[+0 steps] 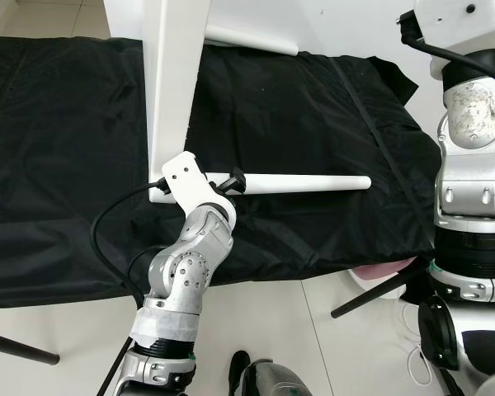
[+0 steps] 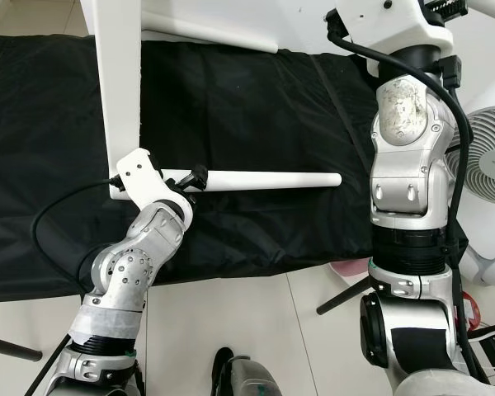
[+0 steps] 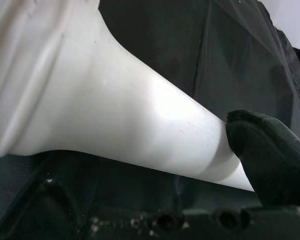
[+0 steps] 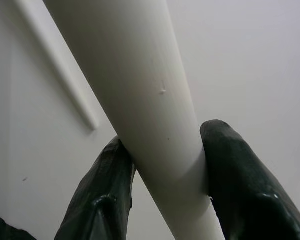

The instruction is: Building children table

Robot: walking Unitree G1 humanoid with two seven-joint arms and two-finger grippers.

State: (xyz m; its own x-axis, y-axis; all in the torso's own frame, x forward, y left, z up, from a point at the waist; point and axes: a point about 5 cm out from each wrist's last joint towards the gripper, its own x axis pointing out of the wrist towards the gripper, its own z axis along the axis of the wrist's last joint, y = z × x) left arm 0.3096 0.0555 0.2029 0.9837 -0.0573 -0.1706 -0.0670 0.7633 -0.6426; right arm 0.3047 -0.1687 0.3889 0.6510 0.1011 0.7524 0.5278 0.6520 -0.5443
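Lying sideways on the black-draped counter (image 1: 58,165), the white table leg (image 1: 313,182) has its thick end beside the tabletop (image 1: 175,82) corner, grasped there by the left gripper (image 1: 233,181), while the right gripper (image 4: 165,170) clamps another leg (image 4: 135,80).

Both eye views give you bright, even light, sharp, no motion blur. The white table panel (image 1: 175,74) at upper left blows out, almost no surface detail; the black cloth (image 1: 58,165) goes near-featureless at left. Left wrist view: table leg (image 3: 140,125) has soft glare at ctr, blurry at upper left, dim along the bottom. Right wrist view: flat, pale bkgd, fingertips (image 4: 240,175) soft-edged.
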